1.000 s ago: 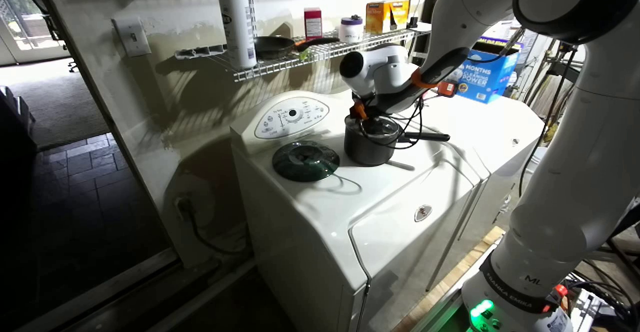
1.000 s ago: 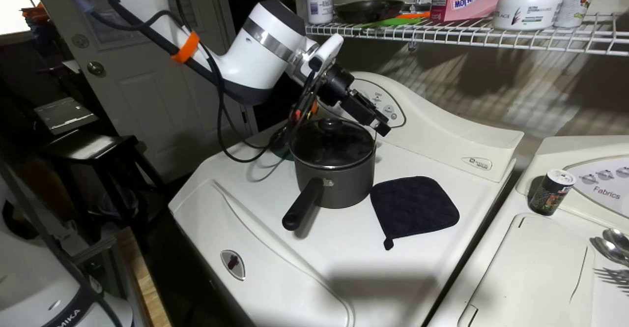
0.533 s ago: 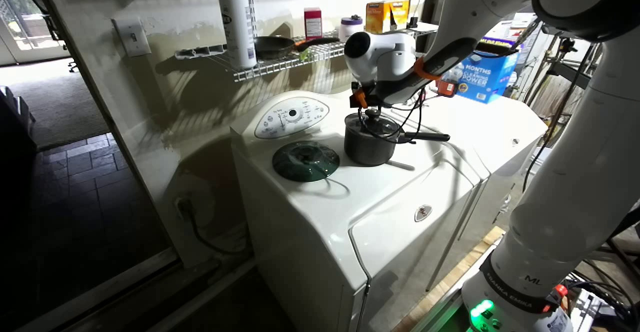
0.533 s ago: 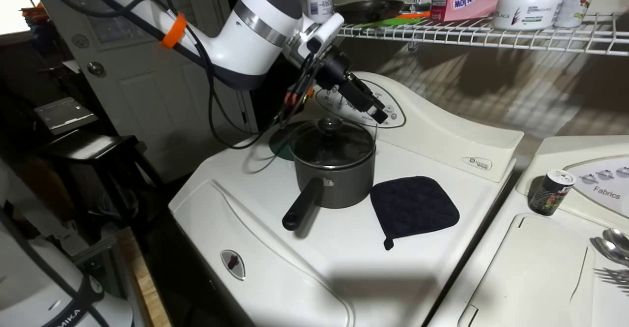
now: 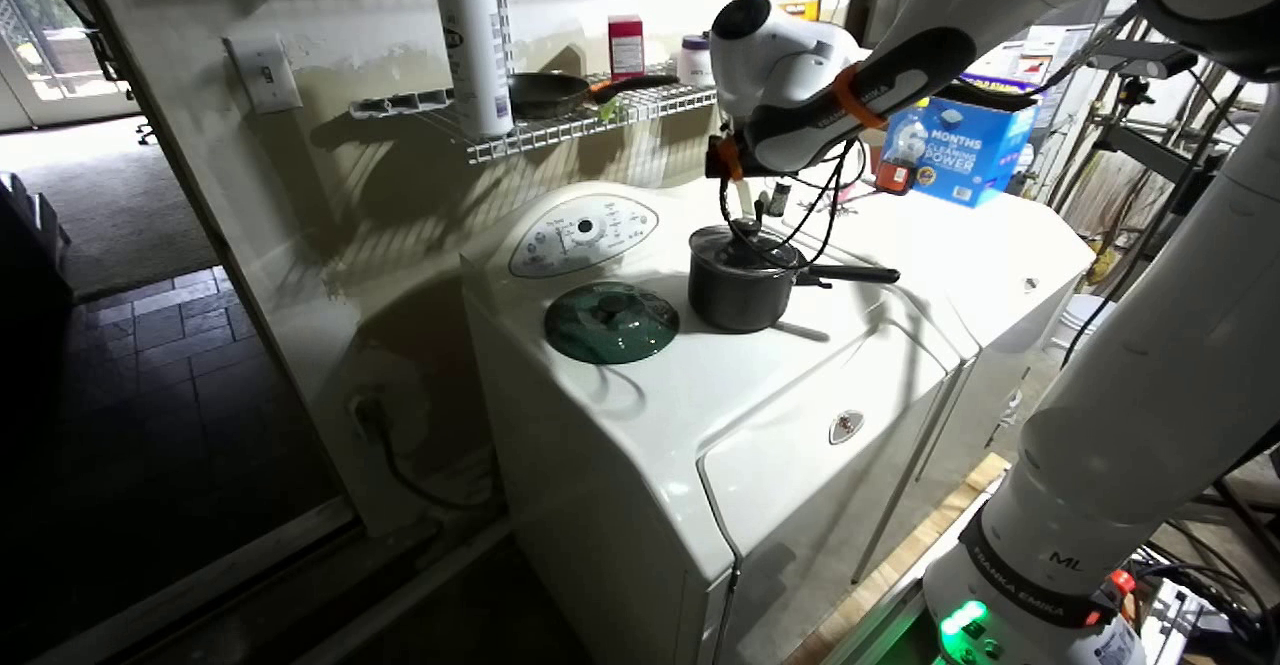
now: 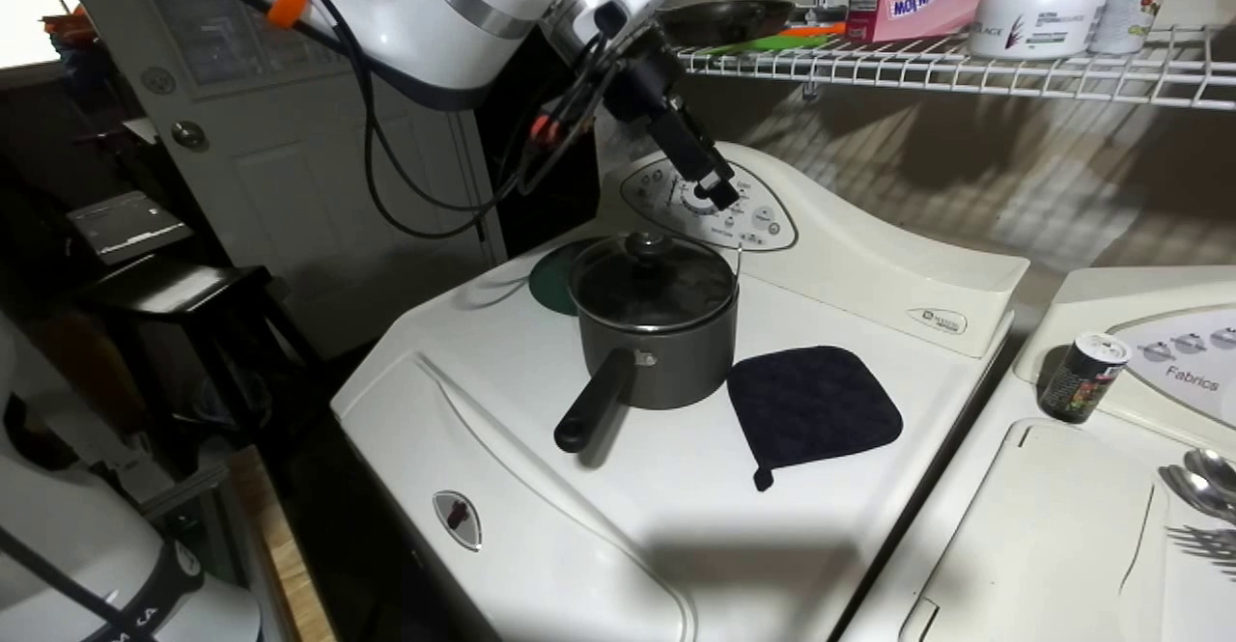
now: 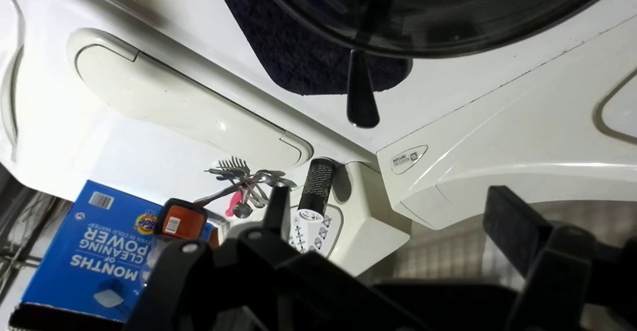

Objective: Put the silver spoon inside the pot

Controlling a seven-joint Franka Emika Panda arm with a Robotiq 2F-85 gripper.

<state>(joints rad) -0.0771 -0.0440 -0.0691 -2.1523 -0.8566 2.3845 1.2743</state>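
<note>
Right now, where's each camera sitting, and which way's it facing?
An exterior view: away from the arm, up high, looking down at the pot, wall shelf behind; arm and base show.
An exterior view: away from the arm, up high, looking down at the dark cloth beside the pot; arm and claw show.
Wrist view: on the arm, looking past the claw's open fingers at the pot's lid and cutlery.
Shared: both exterior views show the pot and wall shelf.

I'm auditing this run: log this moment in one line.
pot: lid on | apparent spoon handle: protruding past lid rim | jaws: open, empty
</note>
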